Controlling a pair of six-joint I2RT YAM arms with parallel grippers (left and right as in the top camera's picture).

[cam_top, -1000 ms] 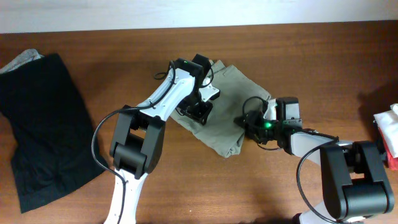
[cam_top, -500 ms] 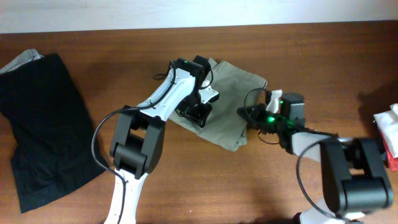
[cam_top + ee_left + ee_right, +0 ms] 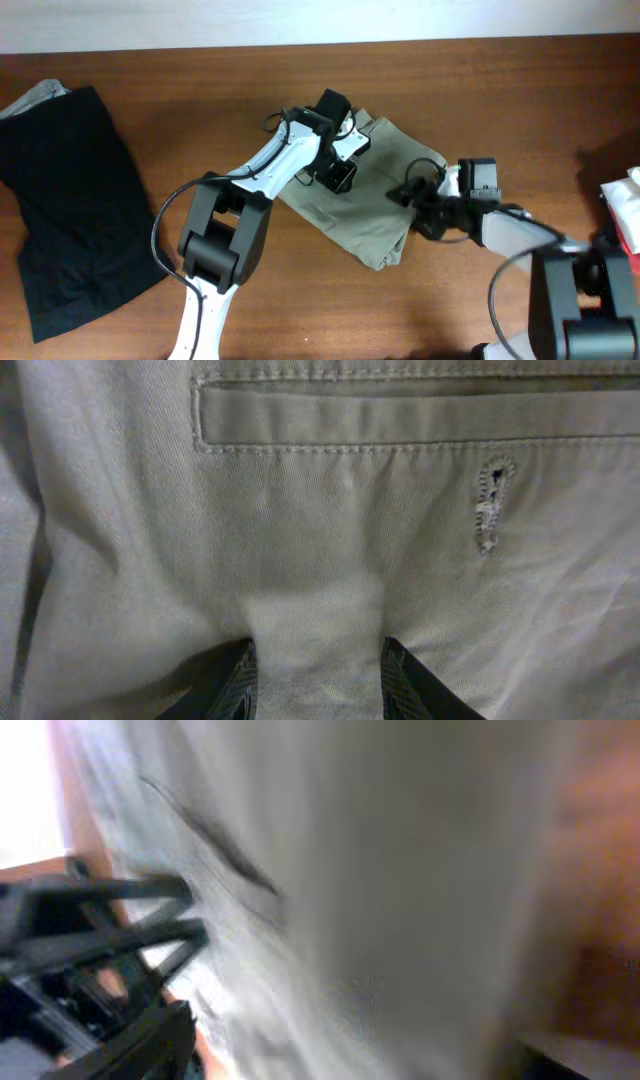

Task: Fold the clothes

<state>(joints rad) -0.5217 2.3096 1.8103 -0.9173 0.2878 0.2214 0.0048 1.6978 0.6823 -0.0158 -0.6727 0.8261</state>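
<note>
The pale khaki-grey shorts lie folded and wrinkled at the middle of the table. My left gripper is on their upper left part. In the left wrist view its fingers stand apart on the shorts below a stitched pocket slit and a buttonhole. My right gripper is at the shorts' right edge. The right wrist view is blurred and filled with the shorts. Its dark fingers sit far apart at the lower corners, fabric between them.
A large black garment lies at the table's left, with a grey cloth peeking out at its top. A white and red object sits at the right edge. The left arm shows at the right wrist view's left side.
Both grippers have shifted to the right. The shorts have slid right and toward the front with them, and their right edge now reaches further out.
</note>
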